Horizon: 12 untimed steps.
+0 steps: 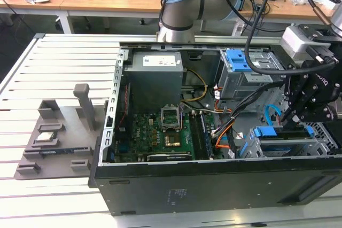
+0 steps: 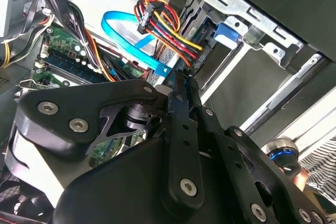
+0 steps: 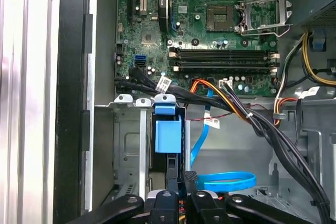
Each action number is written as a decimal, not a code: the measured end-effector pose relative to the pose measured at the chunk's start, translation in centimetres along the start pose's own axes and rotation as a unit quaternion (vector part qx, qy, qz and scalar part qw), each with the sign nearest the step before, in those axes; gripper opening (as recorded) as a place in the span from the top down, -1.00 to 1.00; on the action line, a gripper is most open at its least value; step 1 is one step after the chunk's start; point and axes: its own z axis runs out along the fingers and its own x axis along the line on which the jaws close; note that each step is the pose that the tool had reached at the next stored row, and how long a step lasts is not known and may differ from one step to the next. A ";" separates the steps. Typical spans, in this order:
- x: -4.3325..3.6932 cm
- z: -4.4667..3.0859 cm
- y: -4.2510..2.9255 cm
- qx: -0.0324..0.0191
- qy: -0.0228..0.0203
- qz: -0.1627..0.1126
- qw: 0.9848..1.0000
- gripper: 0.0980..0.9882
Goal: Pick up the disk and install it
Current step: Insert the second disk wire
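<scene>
open computer case (image 1: 160, 185), motherboard (image 1: 160, 132), cables (image 3: 252, 114)

Gripper (image 1: 299, 111): black links, silver screw heads in both wrist views. Disk (image 3: 168, 136): blue plastic rail and tab. Motherboard (image 3: 210, 30): green, black slots. Flat cable (image 2: 134, 43): light blue. Wire bundle (image 2: 165, 24): red, yellow, orange, black. Computer case (image 1: 214, 188): black outside, grey metal inside. Table (image 1: 59, 57): white slats. Fixture block (image 1: 53, 137): grey.
</scene>
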 end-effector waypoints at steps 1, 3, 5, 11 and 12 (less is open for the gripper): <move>0.01 0.03 -0.01 0.000 0.000 0.000 1.000 0.87; 0.14 0.26 -0.05 0.000 0.000 0.000 1.000 0.87; 0.22 0.42 -0.06 0.000 0.000 0.000 1.000 0.87; 0.25 0.48 -0.06 0.000 0.000 0.000 1.000 0.87; 0.26 0.47 -0.06 0.000 0.000 0.000 1.000 0.84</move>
